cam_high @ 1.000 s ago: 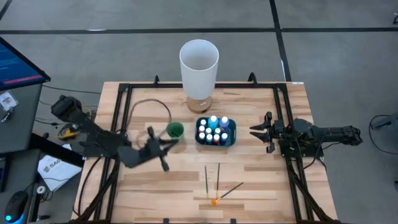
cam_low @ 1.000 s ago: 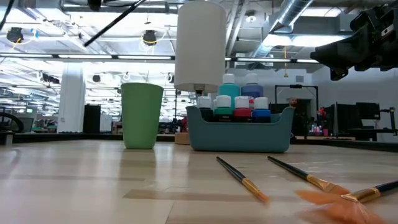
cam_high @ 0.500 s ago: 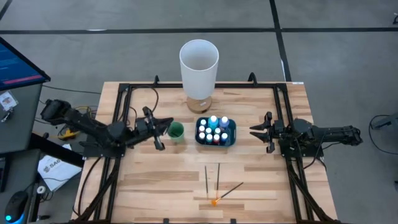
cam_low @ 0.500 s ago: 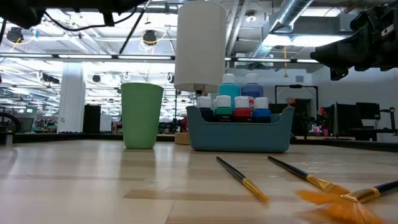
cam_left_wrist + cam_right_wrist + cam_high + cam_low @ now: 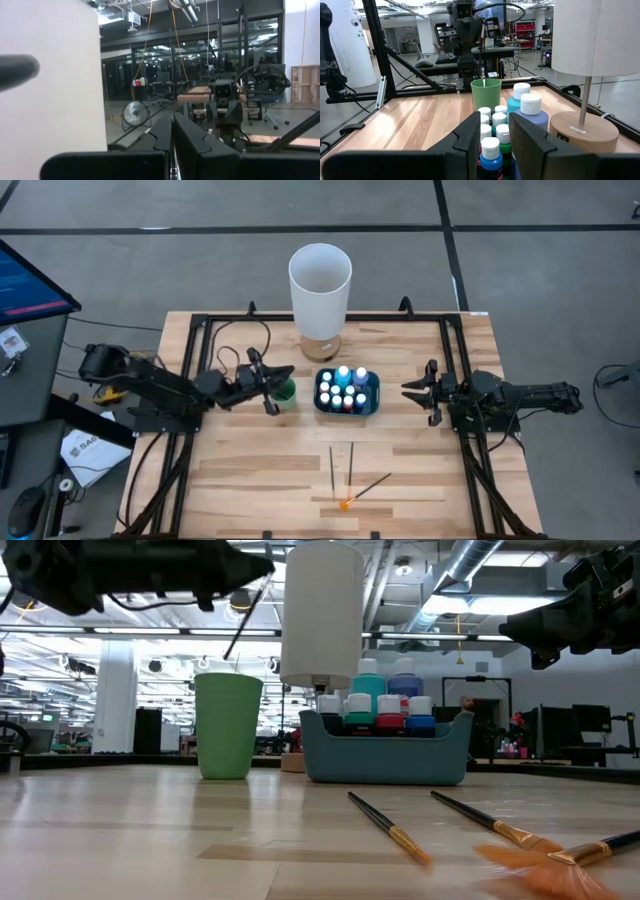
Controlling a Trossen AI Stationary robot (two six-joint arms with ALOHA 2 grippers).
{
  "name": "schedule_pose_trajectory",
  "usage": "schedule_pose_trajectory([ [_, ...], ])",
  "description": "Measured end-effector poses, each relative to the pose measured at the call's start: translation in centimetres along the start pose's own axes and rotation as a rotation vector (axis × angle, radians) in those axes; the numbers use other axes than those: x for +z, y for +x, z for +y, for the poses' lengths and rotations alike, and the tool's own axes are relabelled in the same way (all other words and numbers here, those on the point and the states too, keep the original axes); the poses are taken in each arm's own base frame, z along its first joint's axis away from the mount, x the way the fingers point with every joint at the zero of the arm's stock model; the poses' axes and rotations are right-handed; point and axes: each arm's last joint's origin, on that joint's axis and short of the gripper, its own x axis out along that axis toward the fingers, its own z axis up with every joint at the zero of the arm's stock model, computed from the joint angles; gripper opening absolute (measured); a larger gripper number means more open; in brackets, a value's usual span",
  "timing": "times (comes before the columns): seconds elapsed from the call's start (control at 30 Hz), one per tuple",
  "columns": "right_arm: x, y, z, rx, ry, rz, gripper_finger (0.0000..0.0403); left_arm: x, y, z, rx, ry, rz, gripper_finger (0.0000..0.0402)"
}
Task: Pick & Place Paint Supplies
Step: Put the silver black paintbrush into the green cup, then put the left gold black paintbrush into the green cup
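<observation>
Light wood-plank table (image 5: 250,470) w/ black frame, grey floor: left gripper (image 5: 268,385) closed on thin dark brush (image 5: 247,608) above small green cup (image 5: 283,390); right gripper (image 5: 412,390) partly open, empty.

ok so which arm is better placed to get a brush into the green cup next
Left. Its claw is shut on a brush right over the green cup. The right claw is partly open on nothing, beyond the tray of bottles.

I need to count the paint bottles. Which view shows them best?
The high view: the small pale-capped paint bottles show from above, none hiding another. The low view hides most behind the blue tray; the right wrist view crops them; the left wrist view shows none.
</observation>
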Motion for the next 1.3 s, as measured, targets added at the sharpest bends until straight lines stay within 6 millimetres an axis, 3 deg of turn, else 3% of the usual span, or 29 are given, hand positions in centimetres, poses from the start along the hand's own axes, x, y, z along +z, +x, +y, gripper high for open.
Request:
schedule_pose_trajectory([
  [0.57,0.0,0.0,0.0,0.000,0.000,0.000,0.0098,-4.5,1.1,0.0,0.019,-0.003,0.132,0.0000],
  [0.9,0.0,0.0,0.0,0.000,0.000,0.000,0.0098,-5.3,1.3,0.2,0.037,-0.028,0.162,0.0004],
  [1.3,0.0,0.0,0.0,0.000,0.000,0.000,0.0098,-5.1,1.0,-0.4,0.035,-0.036,0.172,0.0095],
])
